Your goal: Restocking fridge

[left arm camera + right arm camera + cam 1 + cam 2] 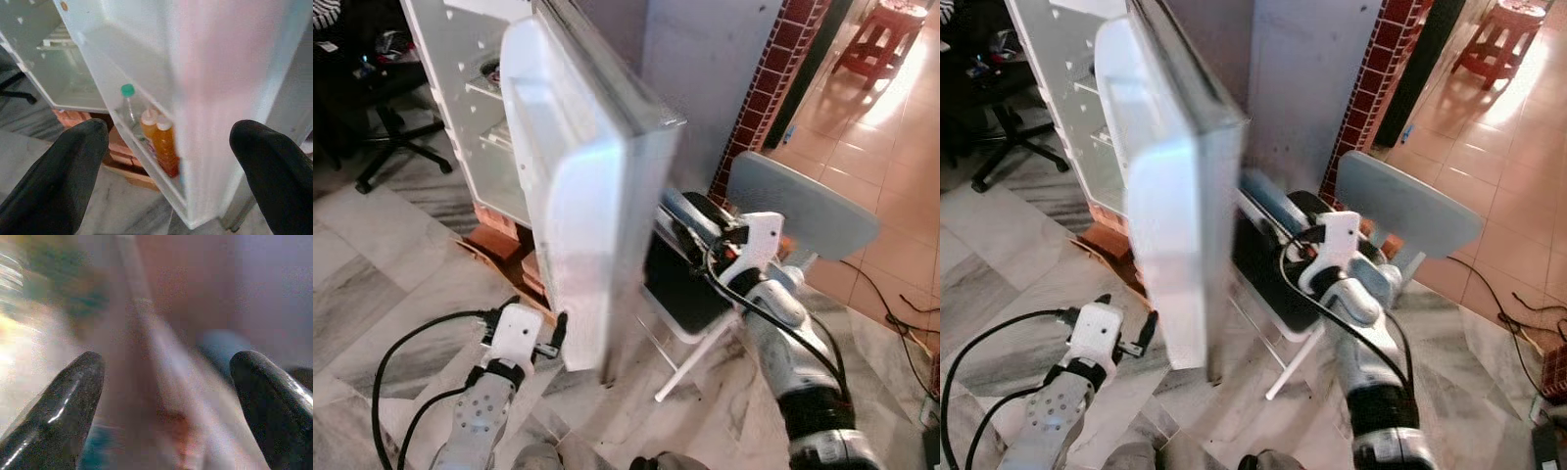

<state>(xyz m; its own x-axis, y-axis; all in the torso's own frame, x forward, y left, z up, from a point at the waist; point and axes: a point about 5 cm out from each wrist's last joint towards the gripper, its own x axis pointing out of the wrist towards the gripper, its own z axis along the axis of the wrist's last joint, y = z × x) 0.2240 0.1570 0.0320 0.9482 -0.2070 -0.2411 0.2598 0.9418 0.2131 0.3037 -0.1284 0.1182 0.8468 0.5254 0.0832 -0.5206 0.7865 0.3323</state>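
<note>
Left gripper (551, 338): fingers spread wide, low by bottom edge of white fridge door (587, 186). Right gripper (166, 396): fingers wide apart, behind door beside grey folding chair (803, 211). Door shelf: clear green-capped bottle (128, 105), two orange bottles (164, 144). Beyond: open white fridge cabinet (460, 88), black office chair (391, 127).

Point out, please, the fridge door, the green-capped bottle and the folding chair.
Fridge door (592, 186): left eye view, on its outer edge.
Green-capped bottle (128, 104): left wrist view, on its neck below the cap.
Folding chair (803, 208): left eye view, on its grey backrest.
</note>
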